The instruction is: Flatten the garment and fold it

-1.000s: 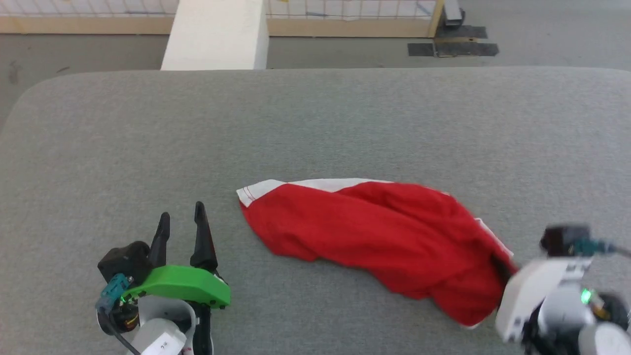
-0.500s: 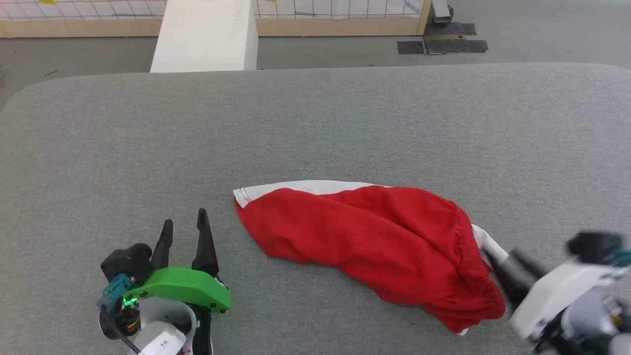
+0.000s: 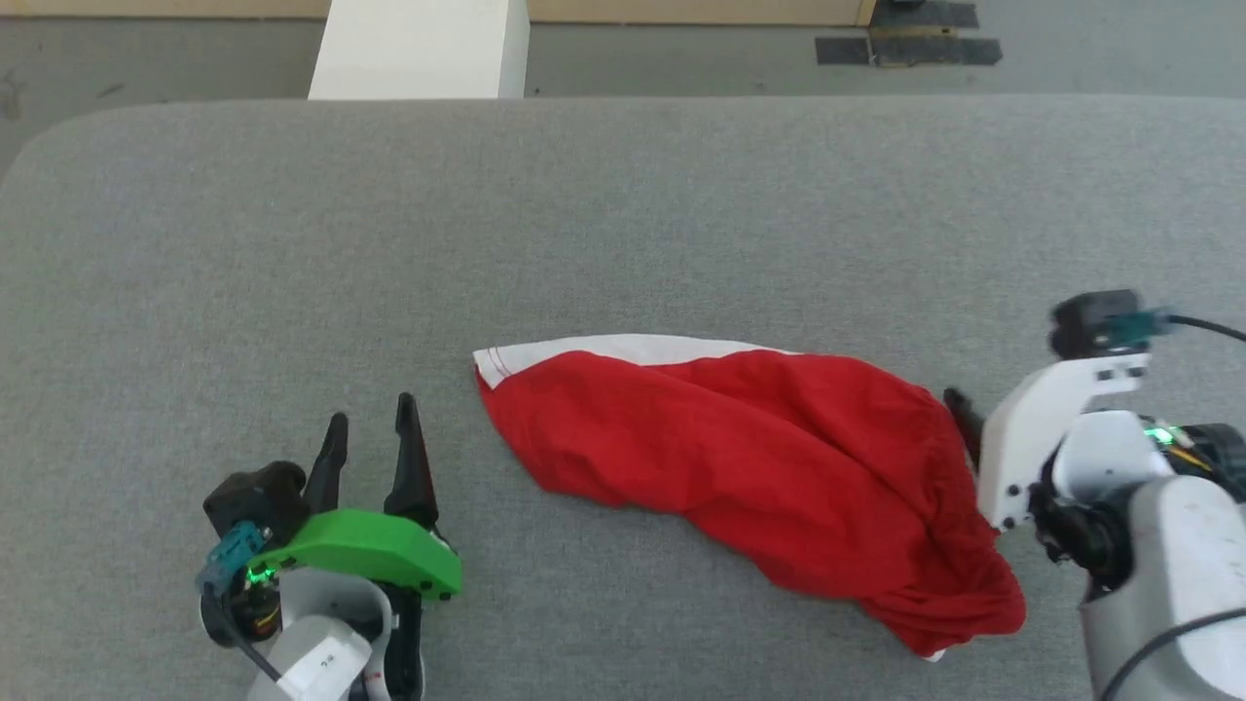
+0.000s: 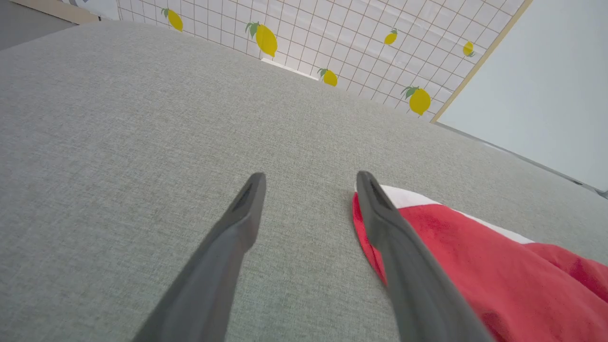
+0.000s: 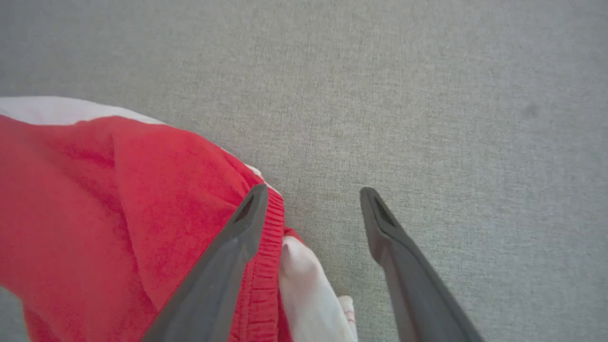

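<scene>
Grey cloth covered the counter (image 3: 623, 214), where the garment (image 3: 759, 467) lay bunched in a slanting heap on the robot's side, not yet flattened. The right gripper (image 5: 313, 191) hung spread and empty at the waistband end, one finger above the elastic, probably placed to take that edge. The left gripper (image 3: 370, 411) sat low, spread and empty, just beside the white-trimmed corner, fingers pointing away from the robot.

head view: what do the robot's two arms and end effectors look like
The left end effector: two long dark tapered fingers, bright green curved cover, teal connector, black cable, white labelled wrist. The right end effector: same dark fingers, white bracket, black camera block, pale grey forearm.
</scene>
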